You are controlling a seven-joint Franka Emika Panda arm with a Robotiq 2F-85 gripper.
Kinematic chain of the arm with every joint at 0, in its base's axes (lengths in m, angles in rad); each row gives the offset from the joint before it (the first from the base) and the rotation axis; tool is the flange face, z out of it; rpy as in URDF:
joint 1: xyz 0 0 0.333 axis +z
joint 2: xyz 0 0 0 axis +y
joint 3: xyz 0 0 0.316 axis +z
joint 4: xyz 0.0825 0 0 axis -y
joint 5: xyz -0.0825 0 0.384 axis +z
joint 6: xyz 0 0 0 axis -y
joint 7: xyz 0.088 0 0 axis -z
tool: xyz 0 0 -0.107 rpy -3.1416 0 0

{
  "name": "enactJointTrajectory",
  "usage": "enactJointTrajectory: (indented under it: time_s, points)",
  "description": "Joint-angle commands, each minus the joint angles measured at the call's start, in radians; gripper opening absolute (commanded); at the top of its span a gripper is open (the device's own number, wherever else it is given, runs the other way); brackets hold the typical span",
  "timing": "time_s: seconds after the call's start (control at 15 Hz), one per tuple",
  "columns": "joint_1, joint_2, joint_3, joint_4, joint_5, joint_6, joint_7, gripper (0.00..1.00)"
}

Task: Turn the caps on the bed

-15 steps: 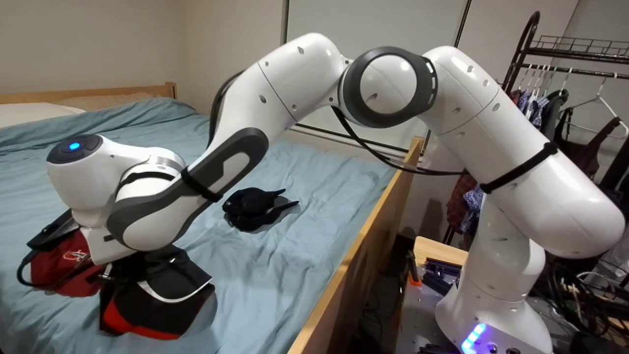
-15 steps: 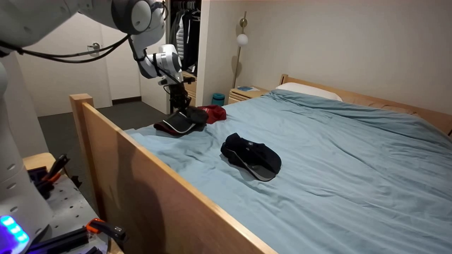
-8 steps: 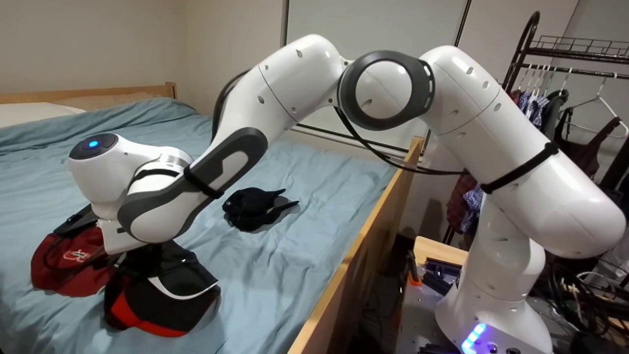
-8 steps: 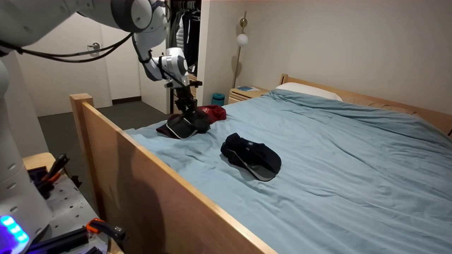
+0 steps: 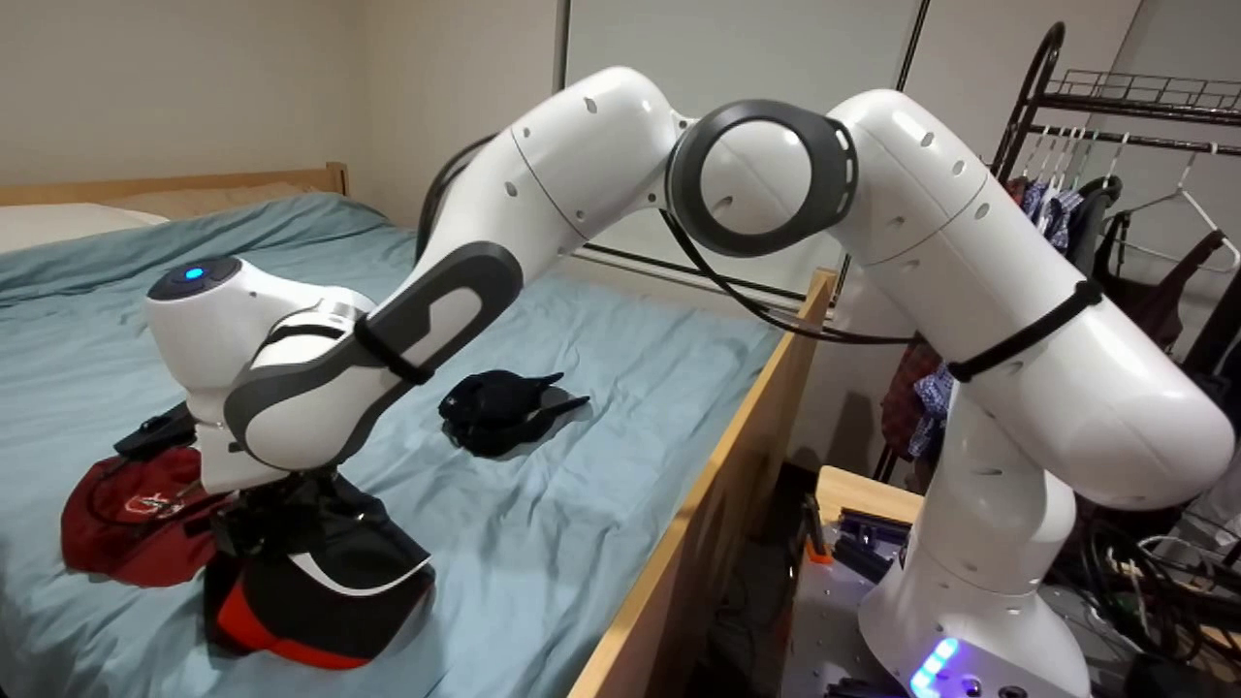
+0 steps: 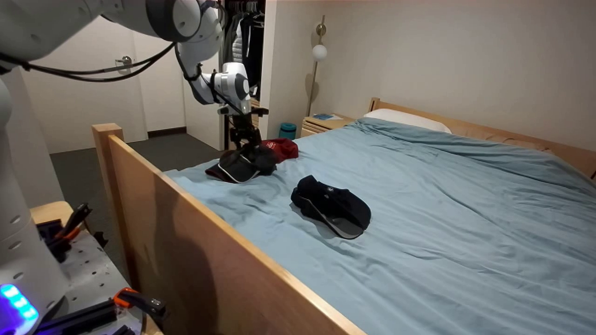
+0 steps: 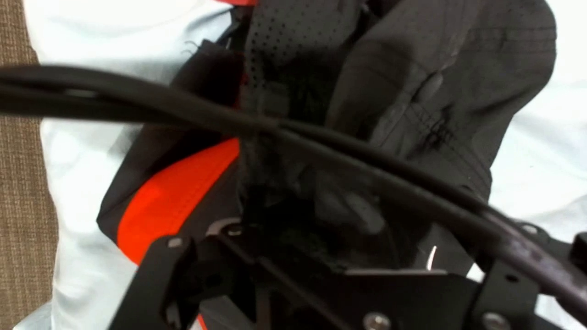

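Pale walls point(image 6: 465, 56) enclose the bedroom, with a lamp point(image 6: 319, 52) and a nightstand point(image 6: 333, 123) well beyond the gripper point(image 6: 247, 143) in an exterior view. The bed point(image 6: 233, 279) has a pale wooden frame and a light blue sheet point(image 6: 442, 223), wrinkled throughout; its headboard point(image 5: 213, 182) stands well apart from the gripper. A white arm point(image 5: 582, 155) reaches over the frame and carries the gripper, pointed downward, near the edge of the bed.

Directly beneath the gripper, on the sheet, lies a black cap with pale brim trim point(image 5: 368, 538), partly covered by it. A red panel point(image 7: 169, 197) with black edging shows beside the gripper; whether it belongs to that same cap cannot be determined. A red cap point(image 5: 136, 485), white logo visible, rests on the sheet just beside the gripper; whether it touches the black cap cannot be judged. A small black cap point(image 6: 333, 204), its brim grey, lies well apart from the gripper in both exterior views, with sheet between.

Condition of the gripper: jaws spread wide apart, one toward each side of the wrist view. Fingertips are lost against the black cap, so contact with the cloth cannot be confirmed. Dark cables point(image 7: 202, 107) cross the wrist view in front of the fabric.

The arm's base point(image 5: 979, 620), blue light strip point(image 5: 936, 669) lit, stands outside the frame, far from the gripper; a dark clothes rack point(image 5: 1134, 108) is beyond it.
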Motion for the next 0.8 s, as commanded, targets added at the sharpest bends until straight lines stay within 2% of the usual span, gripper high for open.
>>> enactJointTrajectory:
  time_s: [0.0,0.53,0.6,0.67,0.73]
  points:
    - [-0.005,-0.031,0.005,-0.013,0.065,-0.003,0.000,1.00]
    - [0.005,-0.018,-0.019,0.025,0.094,0.011,0.043,1.00]
    - [0.003,-0.016,-0.018,0.028,0.097,0.010,0.042,0.75]
    - [0.002,-0.016,-0.018,0.027,0.098,0.008,0.047,0.74]
    - [0.002,-0.016,-0.019,0.026,0.099,0.008,0.053,0.67]
